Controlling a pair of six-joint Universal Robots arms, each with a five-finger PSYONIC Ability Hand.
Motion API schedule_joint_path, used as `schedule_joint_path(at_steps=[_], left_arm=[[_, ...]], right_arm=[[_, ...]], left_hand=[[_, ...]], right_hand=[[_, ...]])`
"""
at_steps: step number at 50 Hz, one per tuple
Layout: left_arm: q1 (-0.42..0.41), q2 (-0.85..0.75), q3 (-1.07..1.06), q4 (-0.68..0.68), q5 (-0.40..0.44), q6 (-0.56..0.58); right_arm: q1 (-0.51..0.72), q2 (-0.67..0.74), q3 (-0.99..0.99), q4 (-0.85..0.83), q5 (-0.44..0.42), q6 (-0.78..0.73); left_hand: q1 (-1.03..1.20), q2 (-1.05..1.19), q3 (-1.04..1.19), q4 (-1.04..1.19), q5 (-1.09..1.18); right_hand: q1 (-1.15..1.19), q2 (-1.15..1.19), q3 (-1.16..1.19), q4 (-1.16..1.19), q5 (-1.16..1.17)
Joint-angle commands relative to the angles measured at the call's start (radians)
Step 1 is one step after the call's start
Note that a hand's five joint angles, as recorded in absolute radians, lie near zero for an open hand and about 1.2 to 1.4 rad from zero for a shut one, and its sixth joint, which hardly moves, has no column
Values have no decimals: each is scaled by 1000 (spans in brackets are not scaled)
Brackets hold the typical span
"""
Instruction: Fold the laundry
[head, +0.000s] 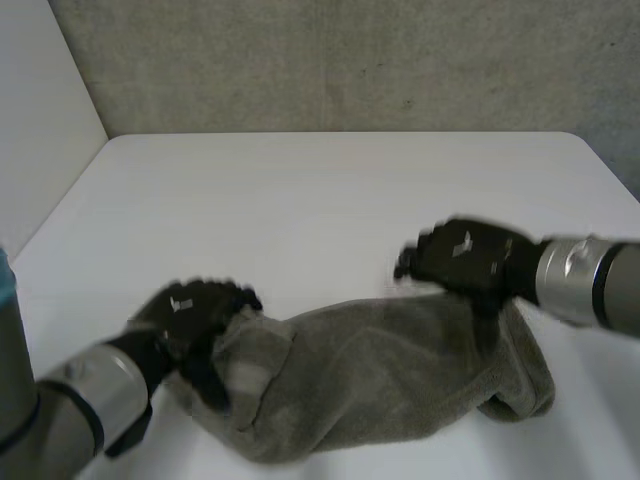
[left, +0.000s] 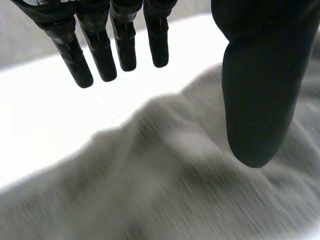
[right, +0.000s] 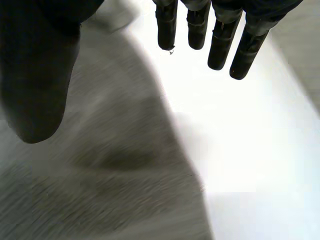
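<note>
We see a white surface (head: 330, 200), smooth and matte, with rounded corners at its far side. One thing lies directly on it: a grey-green towel (head: 380, 370) of plush cloth, bunched into a long, loose roll close to the near edge. The towel runs crosswise, from the left arm's side towards the right arm's side. Its right end is thicker and tucks under itself, and its left end is rumpled, with a fold standing open. In the left wrist view we see the towel (left: 175, 190) rising in soft ridges against the white surface (left: 45, 115). In the right wrist view the towel (right: 110, 170) ends in a curved edge on the surface (right: 250, 150).
</note>
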Motion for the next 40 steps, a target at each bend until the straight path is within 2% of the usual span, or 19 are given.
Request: schedule_joint_path(at_steps=[1, 5, 7, 10, 13, 18, 24, 27, 29, 30, 31, 32, 33, 34, 35, 36, 37, 38, 40], left_arm=[[9, -50, 140, 76, -7, -10], [-9, -141, 208, 106, -10, -10], [-20, -179, 231, 106, -11, -9], [-51, -259, 269, 105, -27, -7], [-81, -328, 298, 105, -77, -3], [-88, -396, 318, 103, -140, 0], [-89, -423, 318, 102, -156, 0], [-91, -423, 315, 91, -157, 2], [-91, -423, 315, 82, -162, 5], [-91, -425, 315, 67, -172, 14], [-91, -425, 315, 54, -185, 36], [-91, -425, 315, 54, -185, 36], [-92, -425, 315, 47, -198, 63], [-92, -425, 315, 47, -199, 63], [-92, -425, 315, 44, -214, 97], [-91, -425, 320, 42, -225, 132], [-91, -425, 320, 42, -225, 132], [-91, -422, 330, 42, -231, 166], [-91, -414, 355, 47, -235, 195]], right_arm=[[-62, 66, -83, -105, -28, 344], [-66, 72, -65, -155, 21, 378], [-75, 75, -24, -219, 93, 389], [-92, 73, 18, -276, 145, 378], [-93, 76, 35, -293, 158, 377], [-107, 119, 76, -313, 170, 367], [-115, 168, 92, -313, 167, 360], [-115, 201, 95, -308, 158, 344], [-113, 221, 93, -306, 156, 338], [-113, 221, 93, -306, 156, 338], [-113, 228, 90, -305, 156, 337], [-113, 228, 90, -305, 156, 337], [-113, 233, 82, -300, 155, 335], [-112, 231, 75, -299, 156, 335], [-112, 231, 75, -299, 156, 335], [-109, 227, 63, -300, 156, 332], [-109, 227, 62, -300, 156, 332], [-104, 215, 26, -303, 158, 329], [-102, 193, -37, -305, 158, 341]], left_hand=[[21, 23, 23, 23, 28], [27, 29, 29, 29, 34], [27, 29, 29, 29, 34], [30, 32, 32, 32, 37], [30, 32, 32, 32, 37], [33, 35, 35, 35, 39], [33, 35, 35, 35, 40], [44, 47, 47, 47, 51], [97, 100, 100, 100, 104], [199, 201, 201, 201, 206], [345, 348, 348, 348, 352], [347, 349, 349, 349, 354], [556, 558, 559, 558, 563], [558, 561, 561, 561, 565], [776, 779, 779, 779, 783], [912, 914, 915, 914, 919], [913, 916, 916, 916, 920], [1018, 1020, 1020, 1020, 1025], [1019, 1021, 1021, 1021, 1026]], right_hand=[[-57, -72, -66, -85, -61], [-57, -72, -66, -85, -61], [-43, -59, -53, -72, -48], [-20, -36, -30, -48, -24], [4, -12, -6, -25, -1], [65, 50, 56, 37, 61], [74, 59, 65, 46, 70], [150, 135, 141, 122, 146], [328, 313, 319, 300, 324], [330, 314, 320, 301, 325], [510, 494, 500, 482, 505], [512, 496, 502, 483, 507], [756, 740, 746, 727, 751], [967, 952, 958, 939, 963], [970, 954, 960, 941, 965], [1163, 1148, 1154, 1135, 1159], [1165, 1150, 1156, 1137, 1161], [1165, 1150, 1156, 1137, 1161], [1165, 1150, 1156, 1137, 1161]])
